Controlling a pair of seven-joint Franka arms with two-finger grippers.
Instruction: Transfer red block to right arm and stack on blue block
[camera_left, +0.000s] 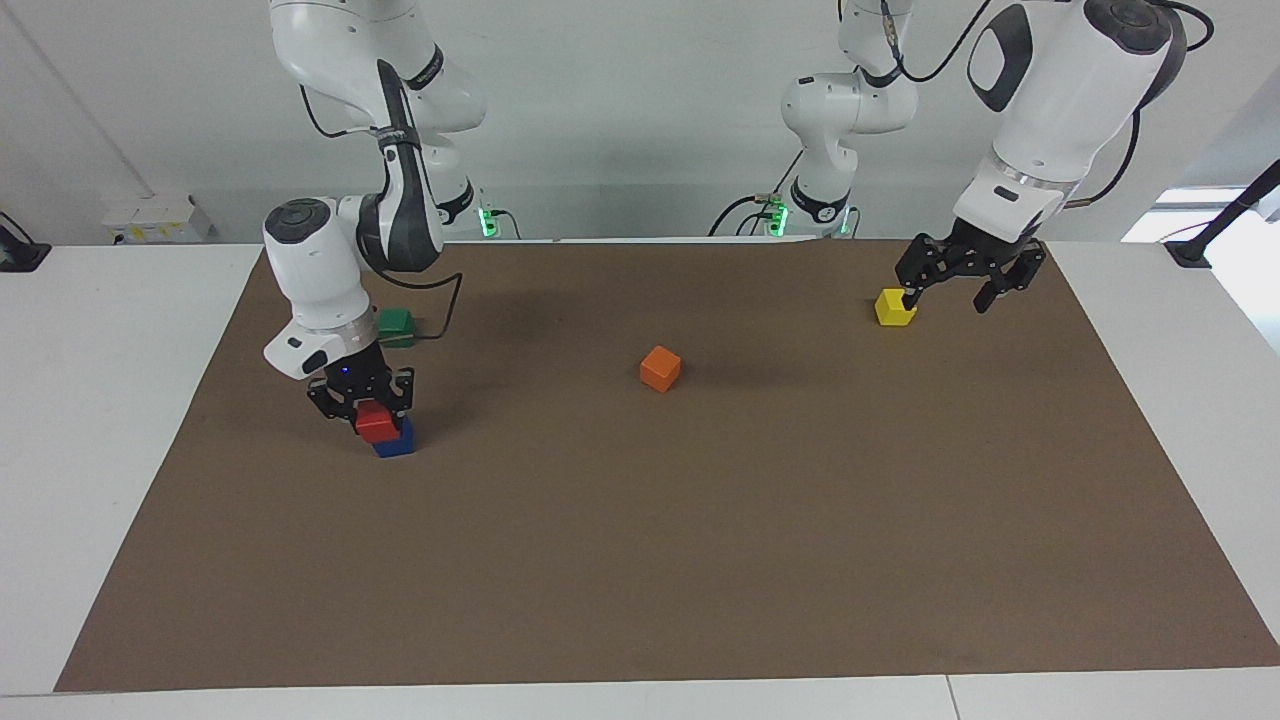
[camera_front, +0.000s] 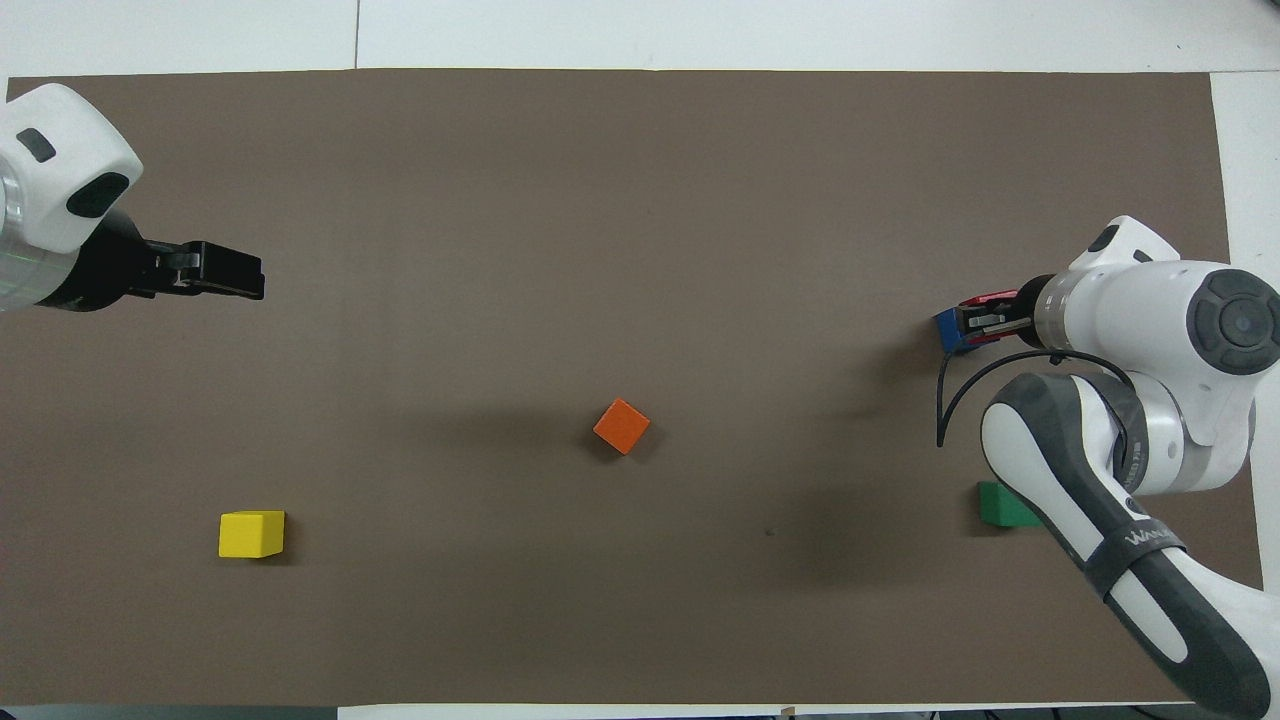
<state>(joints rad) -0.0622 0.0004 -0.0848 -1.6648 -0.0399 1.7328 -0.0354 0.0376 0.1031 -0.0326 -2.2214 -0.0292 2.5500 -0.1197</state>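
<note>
In the overhead view we find little of the red block (camera_front: 988, 298): only a thin red sliver shows beside the right arm's (camera_front: 1120, 420) wrist, and the blue block (camera_front: 947, 330) shows just one corner past the fingertips, the rest covered by the right gripper (camera_front: 985, 322). The facing view opens this up: there the right gripper (camera_left: 372, 408) points down with its fingers (camera_left: 402, 392) closed on either side of the red block (camera_left: 376, 422), and the red block sits on top of the blue block (camera_left: 395, 441), which peeks out beneath and slightly to one side of it. We cannot tell whether the two faces lie fully flush. The green block (camera_left: 396, 326) is half hidden by the right arm's wrist in the facing view, and cut off by its forearm in the overhead one. The left gripper (camera_left: 958, 285) is raised over the brown mat (camera_left: 700, 520) at the left arm's end of the table; in the facing view its fingers stand wide apart and hold nothing, one fingertip overlapping the yellow block (camera_left: 894, 307). The overhead view shows that yellow block (camera_front: 251, 533) well apart from the left gripper (camera_front: 215, 272), so the overlap is only apparent. The orange block (camera_left: 660, 368) lies alone mid-mat, between the two grippers.
</note>
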